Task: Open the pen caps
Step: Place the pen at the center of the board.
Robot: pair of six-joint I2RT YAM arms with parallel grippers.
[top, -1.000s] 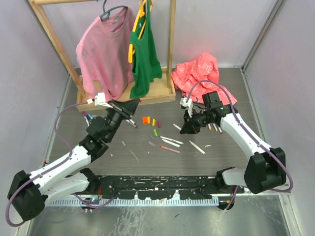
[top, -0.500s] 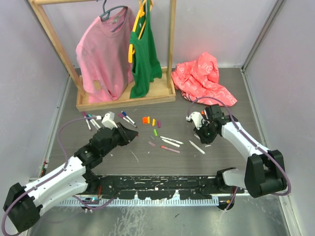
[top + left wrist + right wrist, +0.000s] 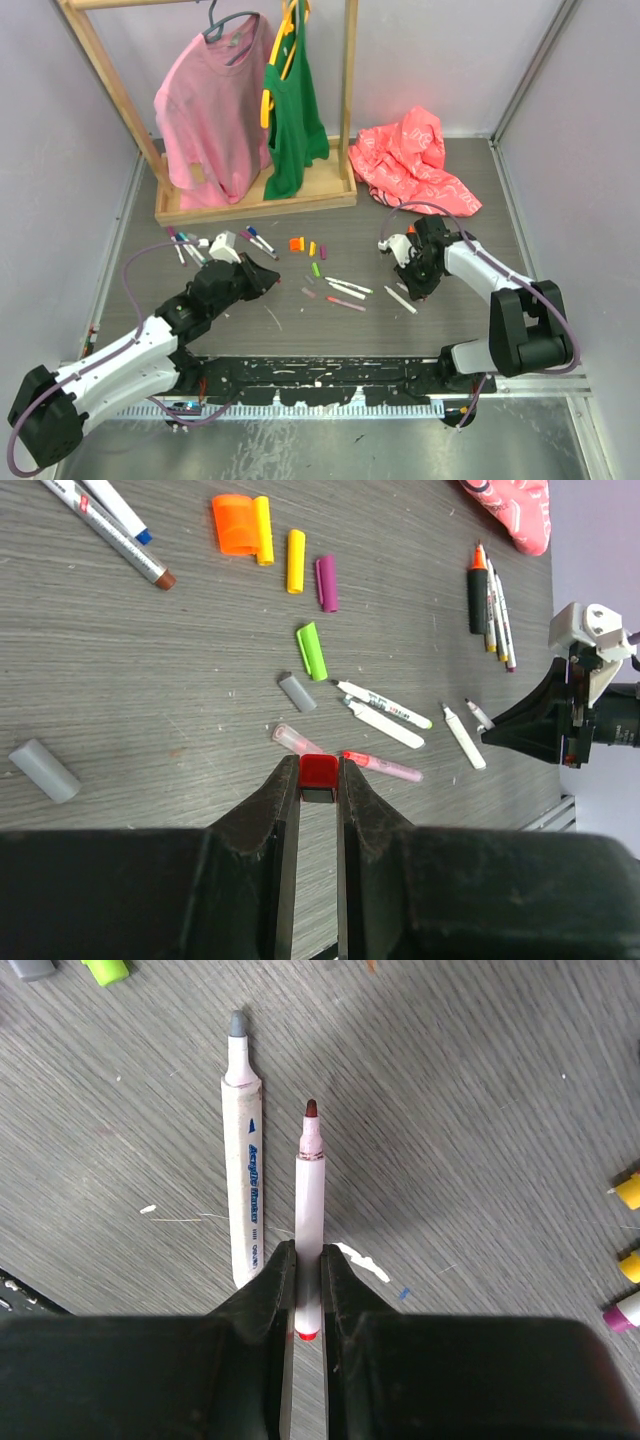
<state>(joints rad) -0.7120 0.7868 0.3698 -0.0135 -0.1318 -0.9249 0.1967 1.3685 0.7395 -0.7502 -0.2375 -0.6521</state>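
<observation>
The left gripper (image 3: 318, 792) pinches a small red plastic cap (image 3: 319, 770). The right gripper (image 3: 308, 1270) clamps a thin white uncapped pen (image 3: 309, 1185) low over the grey table (image 3: 480, 1110), probably to lay it down.

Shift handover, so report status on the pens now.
Left gripper shut on red cap. Right gripper shut on uncapped red pen. Grey-tipped pen lies close alongside it.
</observation>
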